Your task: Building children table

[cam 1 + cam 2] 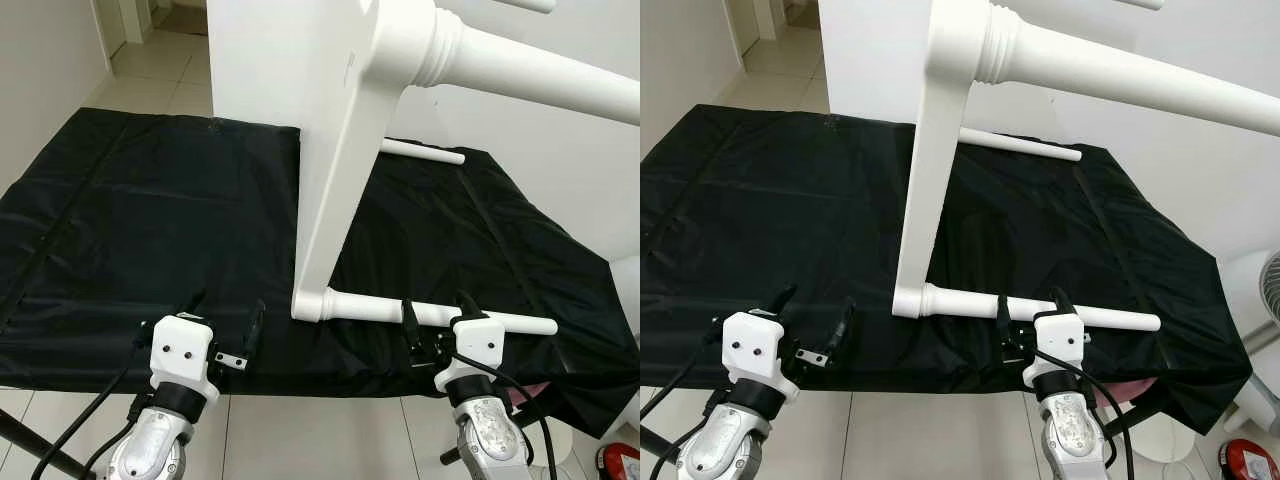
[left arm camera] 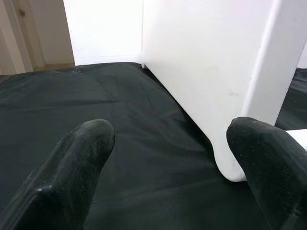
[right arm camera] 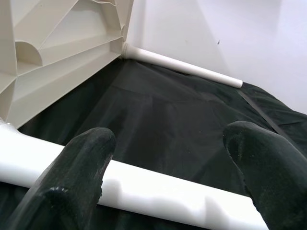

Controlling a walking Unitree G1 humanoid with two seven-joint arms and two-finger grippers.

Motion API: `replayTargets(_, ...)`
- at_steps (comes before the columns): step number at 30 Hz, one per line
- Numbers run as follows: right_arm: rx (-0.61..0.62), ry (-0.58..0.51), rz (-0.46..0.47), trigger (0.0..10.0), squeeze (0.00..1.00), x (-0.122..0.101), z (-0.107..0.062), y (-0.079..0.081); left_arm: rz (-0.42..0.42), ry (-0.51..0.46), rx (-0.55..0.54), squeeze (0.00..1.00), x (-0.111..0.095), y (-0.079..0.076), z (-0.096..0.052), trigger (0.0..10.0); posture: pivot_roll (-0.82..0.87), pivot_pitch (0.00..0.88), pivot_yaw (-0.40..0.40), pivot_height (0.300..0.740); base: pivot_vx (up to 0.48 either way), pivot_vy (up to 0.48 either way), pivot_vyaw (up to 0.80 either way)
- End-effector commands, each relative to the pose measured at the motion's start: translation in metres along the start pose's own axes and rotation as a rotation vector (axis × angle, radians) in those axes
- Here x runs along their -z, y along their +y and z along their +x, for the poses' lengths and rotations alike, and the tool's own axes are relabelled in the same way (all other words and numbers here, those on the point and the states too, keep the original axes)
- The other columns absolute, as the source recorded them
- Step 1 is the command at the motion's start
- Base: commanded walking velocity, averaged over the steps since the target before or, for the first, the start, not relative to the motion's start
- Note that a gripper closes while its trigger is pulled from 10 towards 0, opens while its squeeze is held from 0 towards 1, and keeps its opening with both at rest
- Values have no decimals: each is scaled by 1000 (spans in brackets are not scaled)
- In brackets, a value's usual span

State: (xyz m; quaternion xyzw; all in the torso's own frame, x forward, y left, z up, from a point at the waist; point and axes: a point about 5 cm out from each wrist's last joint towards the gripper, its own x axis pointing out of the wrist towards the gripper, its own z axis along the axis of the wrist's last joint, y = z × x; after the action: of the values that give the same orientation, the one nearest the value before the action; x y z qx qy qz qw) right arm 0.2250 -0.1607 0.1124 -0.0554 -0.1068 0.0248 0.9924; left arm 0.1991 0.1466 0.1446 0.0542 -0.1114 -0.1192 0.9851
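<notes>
We see the white children table (image 1: 330,180) standing on its edge on a black sheet (image 1: 130,220) that covers the bench. Its tabletop is vertical and its legs point to the side. The lower near leg (image 1: 440,315) lies along the sheet, just in front of our right tool (image 1: 437,312). This tool is open, with its two black fingers spaced along the leg; we cannot tell if the fingers touch it. A second leg (image 1: 425,152) lies on the sheet well beyond this tool, and an upper leg (image 1: 540,65) stands out above it. Our left tool (image 1: 222,322) is open too and holds nothing. It is over the sheet, and the corner of the tabletop is just beyond its right finger (image 2: 268,163).
</notes>
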Motion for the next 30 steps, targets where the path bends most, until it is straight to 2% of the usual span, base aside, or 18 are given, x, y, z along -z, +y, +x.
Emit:
replayTargets(1,13,12,-16,10000,0,3,-3,-5,-7,-15,-12,0,-2,-3,0,10000,68,0,-144,740,0,-289,0)
replayTargets(28,6,25,-31,10000,0,6,-7,-7,-10,-20,-24,0,-2,-4,0,10000,68,0,-147,740,0,-335,0)
replayTargets(30,1,24,-34,10000,0,5,-7,-7,4,-15,-34,0,-2,-4,1,10000,68,0,-145,740,0,0,0)
